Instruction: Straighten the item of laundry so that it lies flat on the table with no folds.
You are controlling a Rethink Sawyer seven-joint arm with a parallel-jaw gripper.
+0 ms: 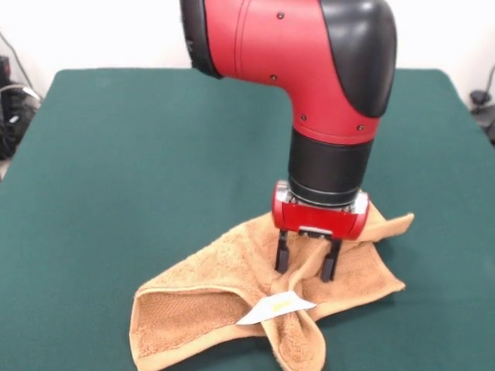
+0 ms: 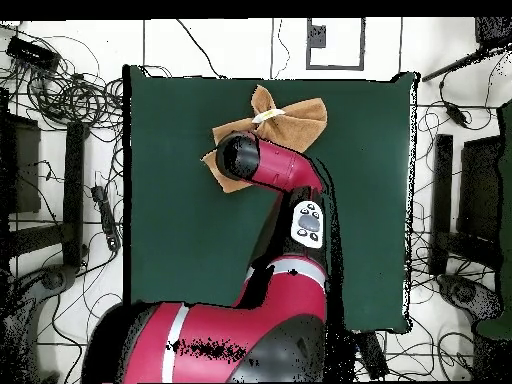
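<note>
The orange-tan towel (image 1: 216, 270) lies crumpled near the front middle of the green table (image 1: 139, 154), with folded flaps and its white tag (image 1: 274, 308) on top at the front. My gripper (image 1: 306, 267) points straight down over the towel's middle. Its two black fingers (image 1: 282, 253) stand on either side of a raised ridge of cloth. In the overhead view the towel (image 2: 295, 120) lies near the table's top edge, with the tag (image 2: 268, 116) showing. The arm's end (image 2: 240, 158) hides the gripper and part of the towel there.
The red arm (image 2: 290, 175) reaches across the table (image 2: 180, 220) from the bottom of the overhead view. Cables and equipment (image 2: 60, 90) lie on the floor around the table's sides. The towel sits close to one table edge (image 2: 270, 70).
</note>
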